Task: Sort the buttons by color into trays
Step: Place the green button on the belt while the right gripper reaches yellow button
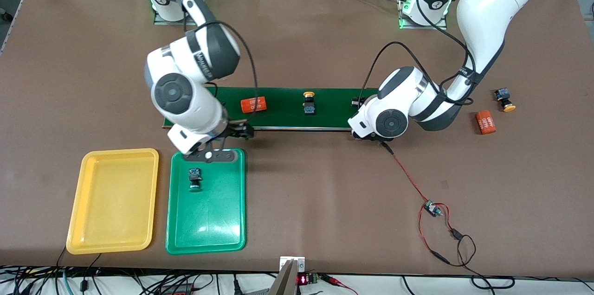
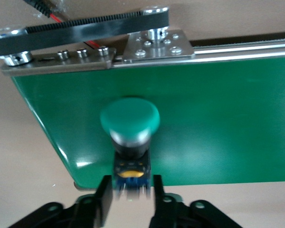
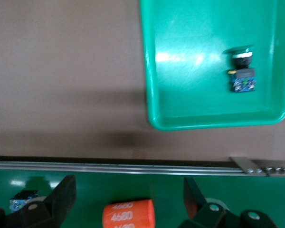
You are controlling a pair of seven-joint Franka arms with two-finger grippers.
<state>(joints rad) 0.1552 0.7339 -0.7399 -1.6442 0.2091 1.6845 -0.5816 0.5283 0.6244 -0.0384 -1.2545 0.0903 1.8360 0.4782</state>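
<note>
A green button point(image 2: 129, 122) stands on the end of the dark-green belt point(image 2: 218, 118). My left gripper point(image 2: 129, 197) is open and straddles its blue body with narrow gaps. In the front view the left gripper point(image 1: 358, 102) hides this button. A second green button point(image 1: 194, 179) lies in the green tray point(image 1: 206, 221); it also shows in the right wrist view point(image 3: 241, 71). My right gripper point(image 3: 128, 190) is wide open and empty over the belt edge point(image 1: 236, 131) beside that tray. One yellow button point(image 1: 308, 101) is on the belt. Another yellow button point(image 1: 505, 99) is on the table. The yellow tray point(image 1: 113, 200) is empty.
An orange "4680" cylinder point(image 1: 254, 104) lies on the belt below the right gripper and shows in the right wrist view point(image 3: 129, 213). Another orange cylinder point(image 1: 486, 122) lies on the table at the left arm's end. Red and black wires with a small board point(image 1: 434, 209) trail from the conveyor.
</note>
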